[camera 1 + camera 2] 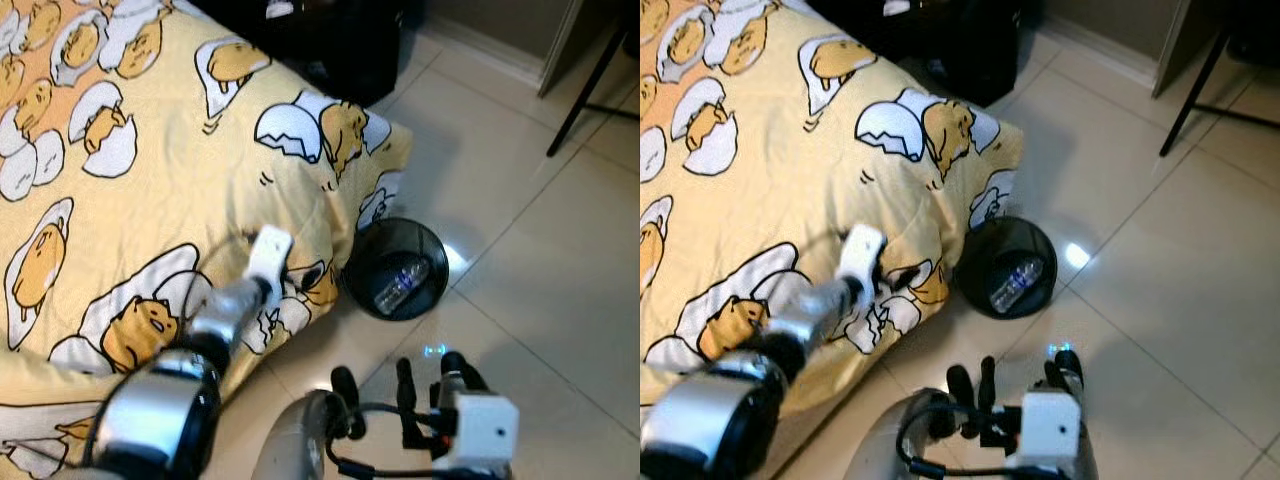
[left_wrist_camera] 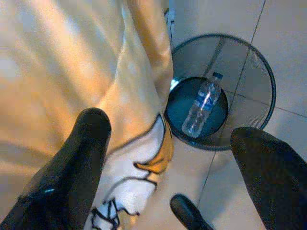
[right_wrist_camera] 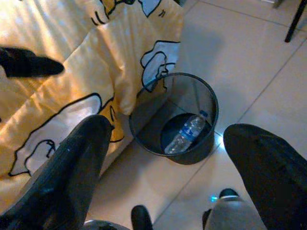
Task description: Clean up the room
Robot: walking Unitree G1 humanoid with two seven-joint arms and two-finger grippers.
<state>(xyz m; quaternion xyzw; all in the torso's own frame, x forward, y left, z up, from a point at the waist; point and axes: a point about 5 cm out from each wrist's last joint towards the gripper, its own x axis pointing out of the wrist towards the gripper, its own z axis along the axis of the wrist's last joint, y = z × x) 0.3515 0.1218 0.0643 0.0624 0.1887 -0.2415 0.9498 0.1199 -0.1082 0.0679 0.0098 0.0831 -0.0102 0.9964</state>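
Note:
A black mesh waste bin (image 1: 437, 252) stands on the tiled floor against the corner of the bed. Inside it lies a clear plastic bottle (image 1: 400, 283), also seen at bottle (image 2: 201, 103) and bottle (image 3: 186, 134). My left gripper (image 1: 300, 272) reaches over the edge of the yellow quilt (image 1: 150, 150), just left of the bin, open with nothing between its fingers (image 2: 86, 143). My right gripper (image 1: 375, 382) hovers low over the floor on the near side of the bin, open and empty.
The quilt, printed with egg cartoons, hangs over the bed corner and touches the bin rim (image 3: 144, 96). A black bag (image 1: 330, 40) sits at the far end of the bed. Thin black stand legs (image 1: 590, 80) cross the floor at far right.

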